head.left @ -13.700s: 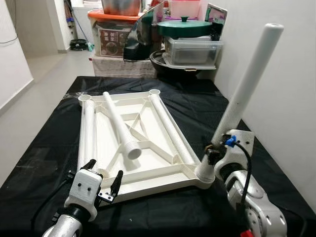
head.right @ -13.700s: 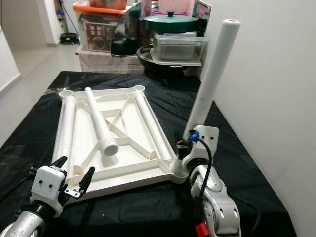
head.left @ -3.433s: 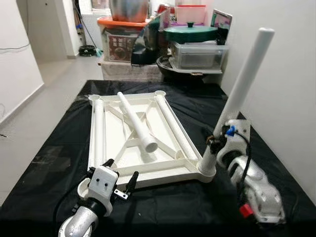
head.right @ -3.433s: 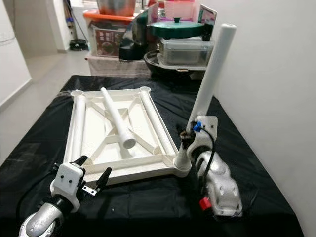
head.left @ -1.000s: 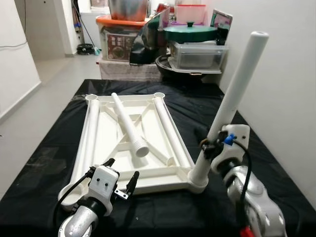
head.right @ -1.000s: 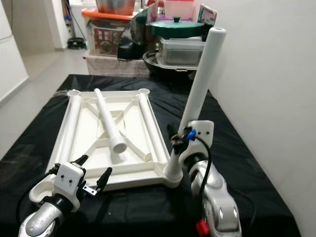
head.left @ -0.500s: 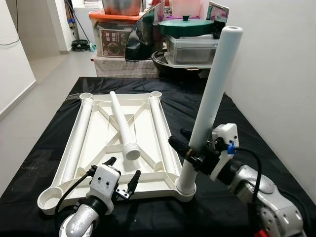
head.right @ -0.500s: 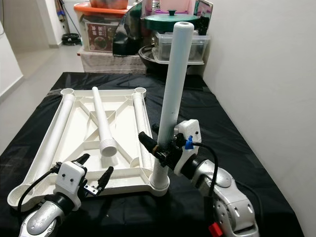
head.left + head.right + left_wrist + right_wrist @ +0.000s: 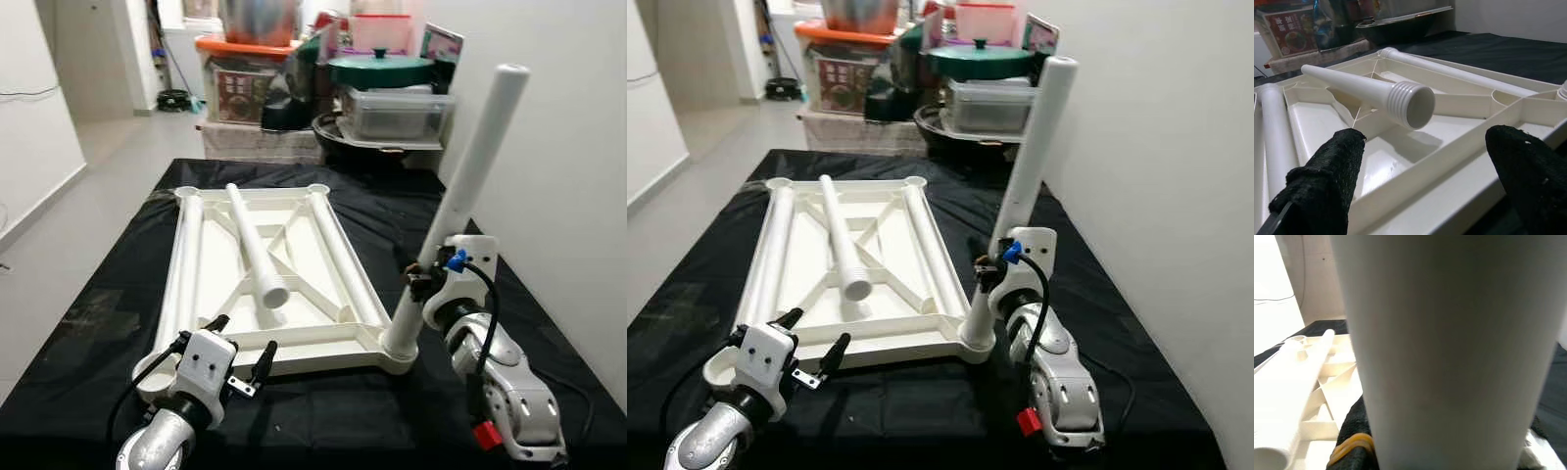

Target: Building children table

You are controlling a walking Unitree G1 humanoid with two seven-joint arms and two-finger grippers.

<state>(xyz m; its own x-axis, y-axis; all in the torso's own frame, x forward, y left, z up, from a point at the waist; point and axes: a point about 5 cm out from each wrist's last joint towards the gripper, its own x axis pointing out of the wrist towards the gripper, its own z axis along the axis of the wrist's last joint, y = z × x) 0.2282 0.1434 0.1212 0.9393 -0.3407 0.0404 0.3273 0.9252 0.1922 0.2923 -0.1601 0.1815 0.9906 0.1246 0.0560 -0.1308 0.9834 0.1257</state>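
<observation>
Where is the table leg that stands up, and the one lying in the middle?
standing leg (image 9: 475, 162), left eye view, middle of its shaft.
lying leg (image 9: 257, 257), left eye view, middle of its shaft.

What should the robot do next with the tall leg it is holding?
Probably straighten and keep twisting it. The right tool grips the tall leg, which stands in the tabletop corner socket but leans. Three more legs lie loose on the tabletop.
</observation>
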